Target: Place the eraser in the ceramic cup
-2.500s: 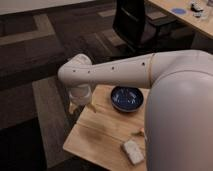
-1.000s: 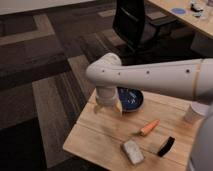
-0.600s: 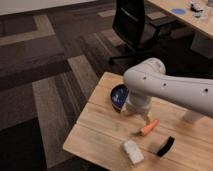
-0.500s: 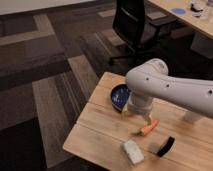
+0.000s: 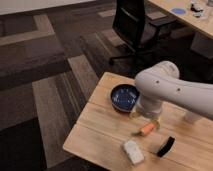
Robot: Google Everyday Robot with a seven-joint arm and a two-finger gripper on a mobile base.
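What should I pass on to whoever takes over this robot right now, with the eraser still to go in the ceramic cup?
The gripper is high over the table, between the blue bowl and the carrot, largely hidden under the arm.
The eraser lies on the table near its closest edge, right of the pale block, and is not gripped.
The ceramic cup is not in view; it may be behind the arm.
Done: nothing yet.
Left: locate the cup, pick up the eraser, drop it in.
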